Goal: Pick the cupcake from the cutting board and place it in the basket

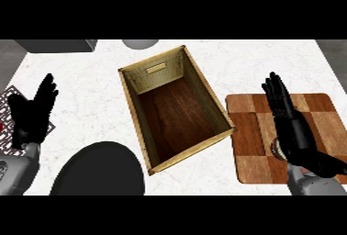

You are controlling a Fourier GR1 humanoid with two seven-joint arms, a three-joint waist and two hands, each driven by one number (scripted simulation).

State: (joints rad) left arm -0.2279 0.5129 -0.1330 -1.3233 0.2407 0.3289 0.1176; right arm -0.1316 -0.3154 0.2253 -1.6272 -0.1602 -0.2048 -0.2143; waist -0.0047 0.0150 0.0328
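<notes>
Counter (88,101): basket (203,98) betw. hands

We find no readable text, label, brand, number or sign anywhere in the head view. The basket (177,108) carries a small pale slot or tag on its far inner wall, but we make out no lettering on it. The cutting board (256,137) shows only a wood checker pattern. The white counter (88,96) bears no markings.
</notes>
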